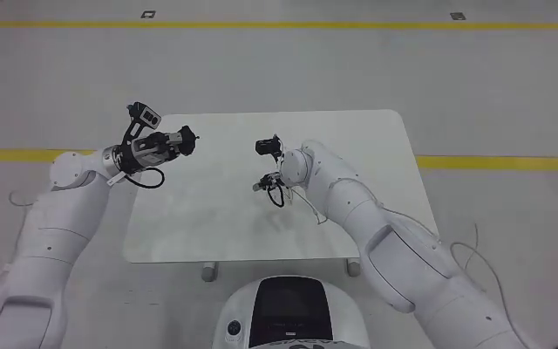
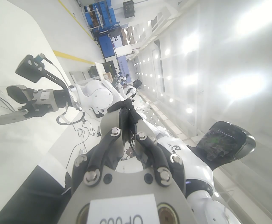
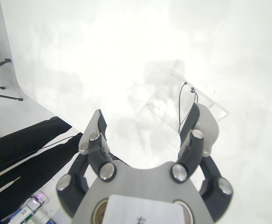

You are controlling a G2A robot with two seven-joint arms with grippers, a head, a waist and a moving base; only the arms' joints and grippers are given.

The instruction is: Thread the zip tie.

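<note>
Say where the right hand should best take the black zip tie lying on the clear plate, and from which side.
Probably the strap's middle, from straight above, straddling it. The zip tie lies flat on the clear plate, thin and bowed, so no side offers an edge. The open right hand hovers near; a second tie beside it may get caught.

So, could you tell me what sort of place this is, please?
Probably a robotics lab or factory hall: a white table on a grey floor with yellow lines, and blue racks and other white robots behind.
</note>
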